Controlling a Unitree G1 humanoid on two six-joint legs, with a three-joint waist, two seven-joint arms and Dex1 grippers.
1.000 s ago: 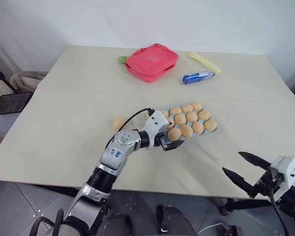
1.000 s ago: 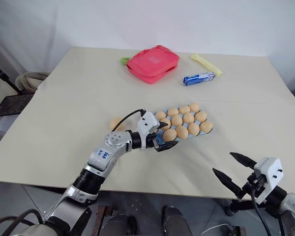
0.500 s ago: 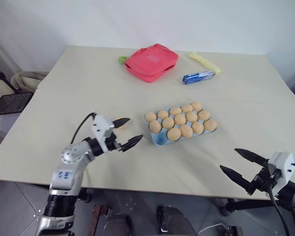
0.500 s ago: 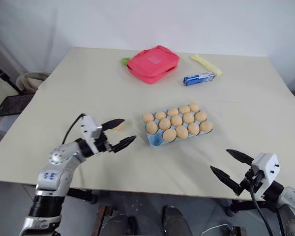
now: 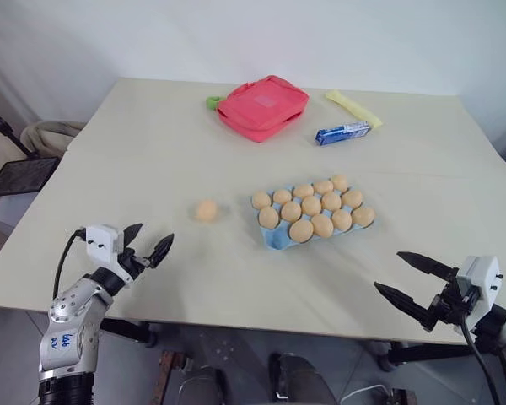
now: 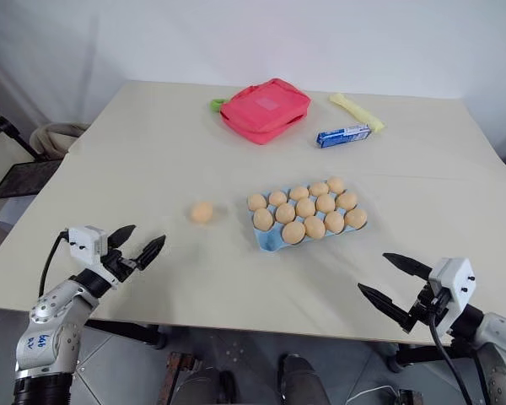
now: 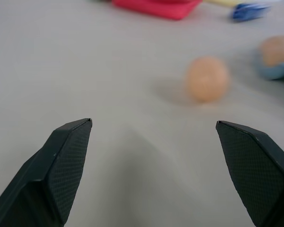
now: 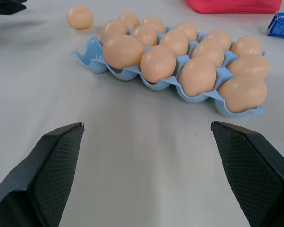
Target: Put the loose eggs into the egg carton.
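One loose egg (image 5: pixel 206 210) lies on the cream table, left of the light-blue egg carton (image 5: pixel 276 240). The carton holds several tan eggs; the cup at its near left corner is empty. My left gripper (image 5: pixel 148 242) is open near the table's front left edge, well short of the loose egg, which sits ahead of its fingers in the left wrist view (image 7: pixel 208 79). My right gripper (image 5: pixel 410 279) is open at the front right edge, with the carton (image 8: pixel 93 53) in front of it.
At the back of the table (image 5: pixel 135 135) lie a red pouch (image 5: pixel 262 105), a blue-and-white packet (image 5: pixel 342 132) and a yellow item (image 5: pixel 352 107). A small green thing (image 5: pixel 211 102) peeks out beside the pouch.
My left arm has swung away from the carton to the left and back toward the front left edge, gripper open and empty. The right arm has stayed put.
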